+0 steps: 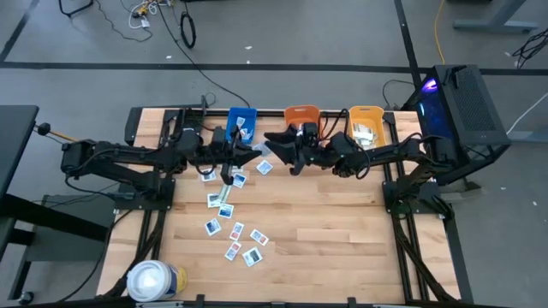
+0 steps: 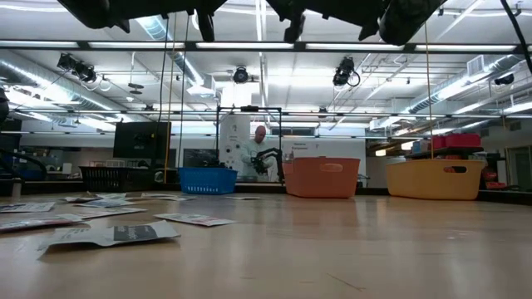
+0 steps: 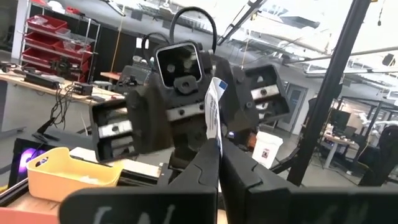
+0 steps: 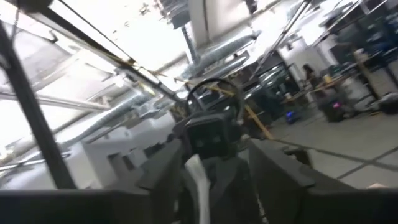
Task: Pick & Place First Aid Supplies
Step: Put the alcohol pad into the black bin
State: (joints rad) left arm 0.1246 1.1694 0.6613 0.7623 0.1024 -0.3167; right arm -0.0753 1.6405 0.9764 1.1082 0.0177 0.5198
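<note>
A robotics lab: exposed ceiling ducts (image 2: 50, 71); red parts shelving (image 3: 53, 40); cluttered workbenches (image 3: 37, 81).

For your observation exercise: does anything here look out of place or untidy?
Yes. Small packets lie scattered, at odd angles, across the table, outside the bins. The left gripper pinches one packet in mid-air.
</note>
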